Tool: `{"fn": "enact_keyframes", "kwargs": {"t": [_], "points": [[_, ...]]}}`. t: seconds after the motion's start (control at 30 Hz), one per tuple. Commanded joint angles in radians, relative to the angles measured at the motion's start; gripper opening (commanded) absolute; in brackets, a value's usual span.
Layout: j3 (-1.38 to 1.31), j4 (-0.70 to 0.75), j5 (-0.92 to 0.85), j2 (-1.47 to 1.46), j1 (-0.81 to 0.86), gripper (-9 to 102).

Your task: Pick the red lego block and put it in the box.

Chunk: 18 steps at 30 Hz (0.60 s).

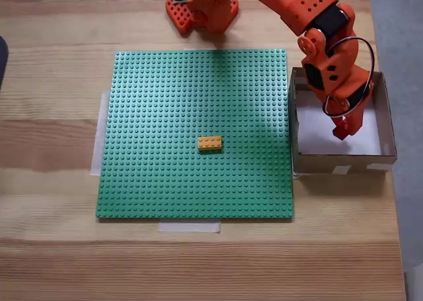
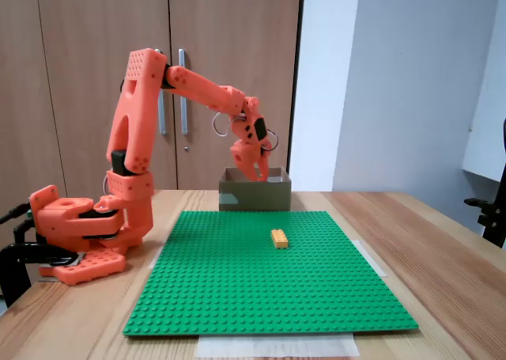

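**Red brick over the box**

Your orange end effector (image 1: 343, 130) hangs inside the square brown cardboard box (image 1: 388, 128), at the green baseplate's (image 1: 165, 182) right edge in the overhead-like fixed view, closed on the small red lego block (image 1: 341, 132) at its tip. White floor lies directly below. The yellow-orange brick (image 1: 209, 143) sits well left.

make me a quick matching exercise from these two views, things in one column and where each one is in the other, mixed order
Things:
1. yellow-orange brick
2. pincer
3. green baseplate
4. box

Places:
A. taped flat on the wooden table
B. over the box's white floor
C. on the baseplate's studs
D. against the baseplate's right edge in the top-down fixed view

Pairs: 1-C, 2-B, 3-A, 4-D
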Motion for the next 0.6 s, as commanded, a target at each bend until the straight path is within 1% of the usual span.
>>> {"fn": "enact_keyframes", "kwargs": {"t": [0.0, 0.03, 0.17, 0.4, 0.57], "points": [[-0.043, 0.015, 0.005, 0.008, 0.006, 22], [-0.043, 0.018, 0.008, 0.008, 0.005, 26], [-0.043, 0.015, 0.008, 0.011, 0.005, 30], [-0.044, 0.009, -0.005, 0.018, 0.003, 26], [-0.089, 0.012, -0.008, 0.081, -0.015, 20]]}}
